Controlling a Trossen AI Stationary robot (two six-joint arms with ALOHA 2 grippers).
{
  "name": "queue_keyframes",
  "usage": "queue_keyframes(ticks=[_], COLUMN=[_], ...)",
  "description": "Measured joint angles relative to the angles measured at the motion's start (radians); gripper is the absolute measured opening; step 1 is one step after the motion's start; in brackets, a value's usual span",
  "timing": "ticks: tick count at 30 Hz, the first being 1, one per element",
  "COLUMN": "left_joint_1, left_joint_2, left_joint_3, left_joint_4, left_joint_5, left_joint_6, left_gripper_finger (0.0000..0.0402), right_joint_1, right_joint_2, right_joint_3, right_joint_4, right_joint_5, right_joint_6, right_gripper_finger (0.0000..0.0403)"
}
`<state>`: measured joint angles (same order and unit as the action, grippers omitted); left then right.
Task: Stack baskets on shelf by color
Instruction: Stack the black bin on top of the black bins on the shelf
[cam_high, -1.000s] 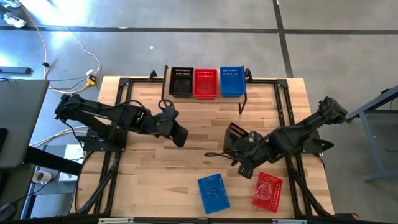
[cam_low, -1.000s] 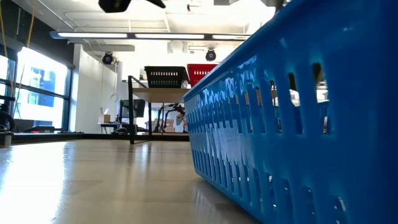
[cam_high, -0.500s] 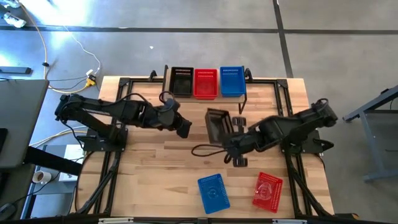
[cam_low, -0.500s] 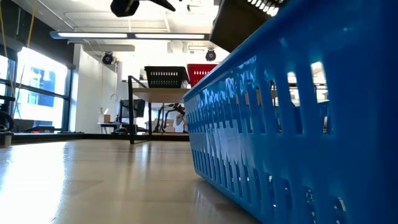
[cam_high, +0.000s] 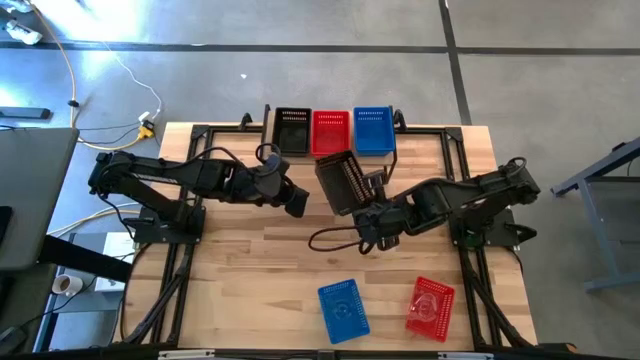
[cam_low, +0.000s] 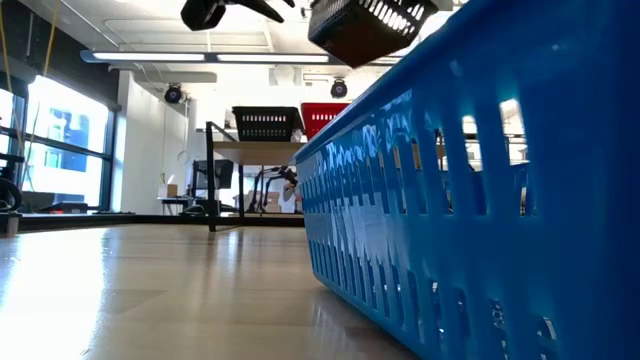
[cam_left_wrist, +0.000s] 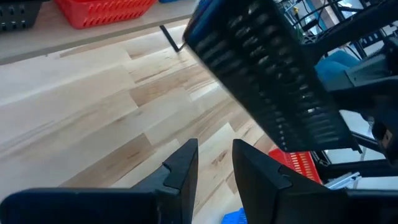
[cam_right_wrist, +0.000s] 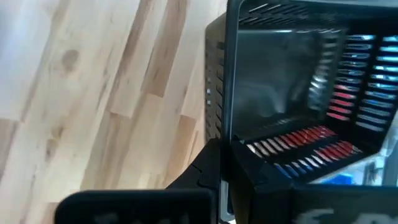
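Note:
Three baskets stand in a row on the shelf (cam_high: 330, 152): black (cam_high: 292, 130), red (cam_high: 331, 133) and blue (cam_high: 373, 130). My right gripper (cam_high: 366, 203) is shut on another black basket (cam_high: 340, 182), tipped in the air just in front of the shelf and also seen high up in the low view (cam_low: 365, 25). My left gripper (cam_high: 295, 203) hovers left of that basket, with a narrow gap between its fingers (cam_left_wrist: 214, 163), and touches nothing. A blue basket (cam_high: 343, 308) and a red basket (cam_high: 431, 307) rest on the table near its near edge. My right gripper holds the black basket by one wall at its rim (cam_right_wrist: 227, 146), with one finger (cam_right_wrist: 208, 165) outside and the other (cam_right_wrist: 267, 180) inside. The basket is lifted clear of the table and tipped, its opening turned toward the gripper.
The near blue basket (cam_low: 480, 200) fills the right of the low view. Black frame rails (cam_high: 455, 160) run along the table's sides. Bare wood (cam_high: 240, 270) lies between the arms and toward the near left.
My right gripper has carried the black basket up and toward the far edge and the left, closer to the shelf, and the basket has turned and tipped on the way. My left gripper has moved slightly toward the far edge.

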<state>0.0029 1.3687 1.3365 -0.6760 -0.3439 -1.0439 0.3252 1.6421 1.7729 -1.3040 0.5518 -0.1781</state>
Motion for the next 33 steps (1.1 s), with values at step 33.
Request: queue_keyframes(ticks=[33], left_joint_1=[0.014], left_joint_2=[0.06], left_joint_3=[0.0], left_joint_4=[-0.167], left_joint_5=[-0.028], left_joint_6=[-0.079], left_gripper_finger=[0.009], right_joint_1=[-0.014], right_joint_2=[0.31], right_joint_3=[-0.002], right_joint_4=[0.026], right_joint_5=[-0.04], right_joint_6=[0.136], right_gripper_finger=[0.0])
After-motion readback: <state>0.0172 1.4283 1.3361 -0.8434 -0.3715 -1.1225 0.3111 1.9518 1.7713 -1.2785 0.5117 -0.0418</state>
